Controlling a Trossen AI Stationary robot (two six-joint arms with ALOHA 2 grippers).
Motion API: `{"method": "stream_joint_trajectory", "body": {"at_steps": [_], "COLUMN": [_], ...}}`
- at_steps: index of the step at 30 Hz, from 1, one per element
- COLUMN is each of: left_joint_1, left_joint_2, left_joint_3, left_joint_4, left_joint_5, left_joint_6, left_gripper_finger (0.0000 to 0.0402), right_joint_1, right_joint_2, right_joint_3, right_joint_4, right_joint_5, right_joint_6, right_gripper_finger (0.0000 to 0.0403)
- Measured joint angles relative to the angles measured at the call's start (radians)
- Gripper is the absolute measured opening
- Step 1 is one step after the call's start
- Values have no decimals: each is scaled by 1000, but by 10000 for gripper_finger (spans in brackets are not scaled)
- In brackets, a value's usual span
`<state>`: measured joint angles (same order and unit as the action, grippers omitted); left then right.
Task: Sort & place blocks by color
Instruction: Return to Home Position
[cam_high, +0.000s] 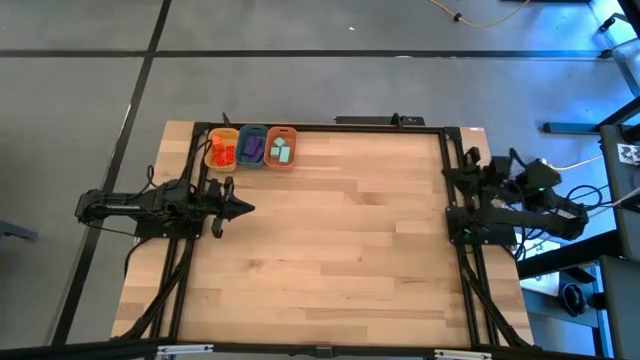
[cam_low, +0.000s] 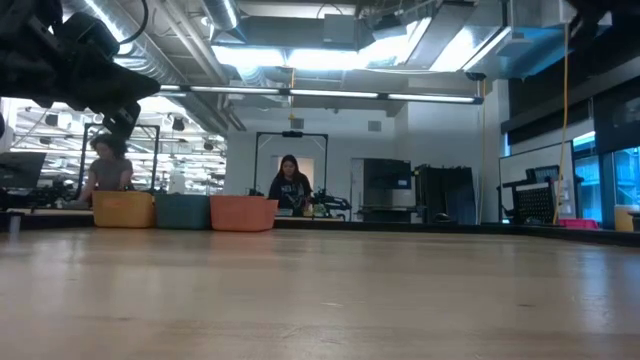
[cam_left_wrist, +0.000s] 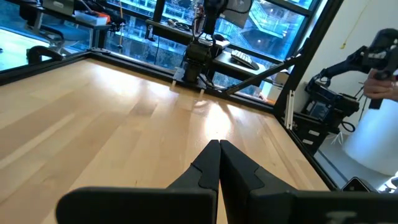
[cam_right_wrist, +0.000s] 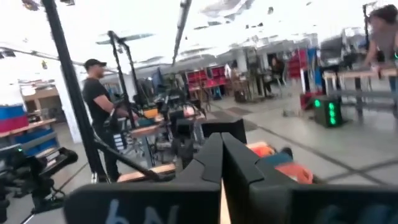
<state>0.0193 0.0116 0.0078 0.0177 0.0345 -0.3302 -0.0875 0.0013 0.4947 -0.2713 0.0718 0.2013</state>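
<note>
In the high view the blocks lie sorted in three tubs at the table's far left: orange-red blocks (cam_high: 221, 153) in the yellow tub (cam_high: 210, 149), purple blocks (cam_high: 251, 149) in the blue tub (cam_high: 252, 131), mint-teal blocks (cam_high: 282, 151) in the orange tub (cam_high: 283, 165). My left gripper (cam_high: 246, 208) (cam_left_wrist: 219, 147) hovers shut over the table's left side, just nearer than the tubs, pointing right. My right gripper (cam_right_wrist: 221, 140) is shut, drawn back at the table's right edge (cam_high: 455, 212).
The three tubs show side by side in the low view: yellow tub (cam_low: 124, 209), blue tub (cam_low: 181, 211), orange tub (cam_low: 243, 213). The wooden tabletop (cam_high: 340, 240) spreads between the arms. People stand in the room beyond the table.
</note>
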Motion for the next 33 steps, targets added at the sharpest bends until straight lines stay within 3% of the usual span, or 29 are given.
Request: {"method": "stream_joint_trajectory", "body": {"at_steps": [3,10,15,26,33], "left_joint_1": [0,0,0,0,0], "left_joint_2": [0,0,0,0,0], "left_joint_3": [0,0,0,0,0], "left_joint_4": [0,0,1,2,2], "left_joint_5": [0,0,0,0,0], "left_joint_6": [0,0,0,0,0], "left_gripper_finger": [0,0,0,0,0], "right_joint_1": [0,0,0,0,0], "right_joint_2": [3,0,0,0,0], "right_joint_3": [-62,-248,-355,-489,-488], "right_joint_4": [-7,174,275,375,350], "right_joint_5": [6,-9,40,42,102], "right_joint_6": [40,83,106,107,20], "right_gripper_finger": [0,0,0,0,0]}}
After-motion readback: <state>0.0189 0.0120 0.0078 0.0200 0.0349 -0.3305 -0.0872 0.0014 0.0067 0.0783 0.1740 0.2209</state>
